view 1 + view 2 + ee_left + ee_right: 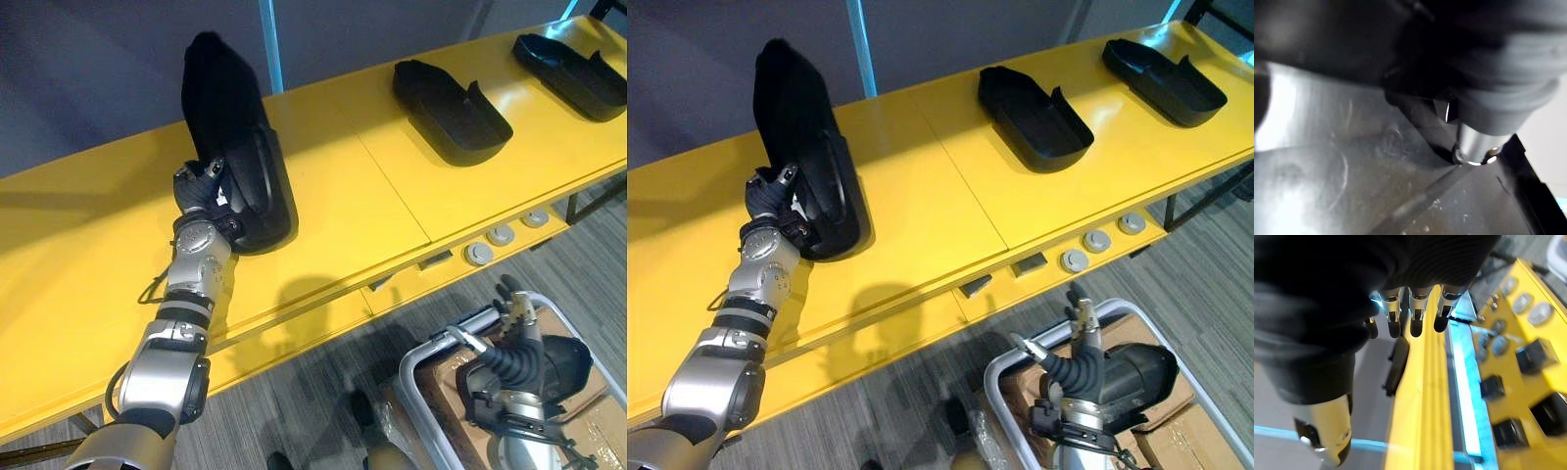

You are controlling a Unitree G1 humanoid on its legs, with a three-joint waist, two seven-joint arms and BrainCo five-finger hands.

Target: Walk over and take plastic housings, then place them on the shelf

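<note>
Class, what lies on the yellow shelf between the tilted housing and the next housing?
Only bare shelf, crossed by a panel seam, seen in the left eye view.

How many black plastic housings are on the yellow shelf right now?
3. Left housing, tipped up against the left hand; middle housing, lying midway; right housing, at the far end of the shelf. A dark shape in the crate below may be another.

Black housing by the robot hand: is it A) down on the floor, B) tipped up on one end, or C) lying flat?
B: the housing at the left robot hand stands steeply tilted, lower end on the yellow shelf, upper end in the air.
</note>
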